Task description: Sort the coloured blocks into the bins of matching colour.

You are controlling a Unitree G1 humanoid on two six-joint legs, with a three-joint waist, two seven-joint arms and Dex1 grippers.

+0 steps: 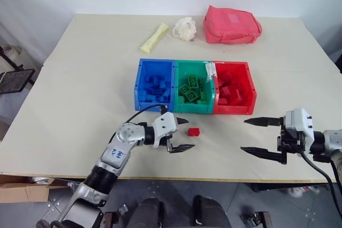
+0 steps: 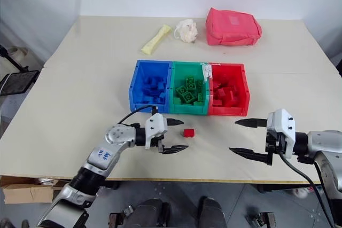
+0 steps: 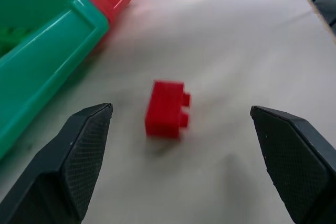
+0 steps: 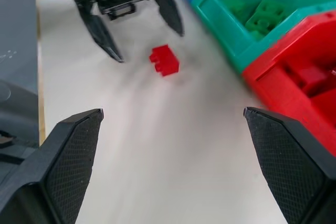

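1. Left pincer (image 1: 179, 133): one unit, near centre-left of the surface (image 1: 80, 94). The forearm runs from the near-left edge toward the right, and the pincer points right, roughly level. Its two black fingers stand wide apart and hold nothing. A marking on the forearm casing cannot be read.
2. Right pincer (image 1: 255, 136): one unit, near right. It points left, toward the other pincer, roughly level. Its fingers are spread fully and hold nothing.
3. Loose red block (image 1: 193, 131): one studded brick, lying on the surface just right of the left pincer's fingertips, apart from them. It sits near the front of the green bin. In the left wrist view it lies between the two fingers but ahead of them, untouched.
4. Bins: three, touching side by side in a row at mid-surface.
   - Blue bin (image 1: 138, 84), left: several blue blocks inside; count not clear.
   - Green bin (image 1: 179, 108), centre: several green blocks inside.
   - Red bin (image 1: 251, 92), right: several red blocks inside.
   - A small white label sits on the wall between the green and red bins; its writing is unreadable.
5. Far edge, left to right: one pale yellow packet (image 1: 154, 37), one white fluffy object (image 1: 185, 28), one pink fabric pouch (image 1: 231, 24).
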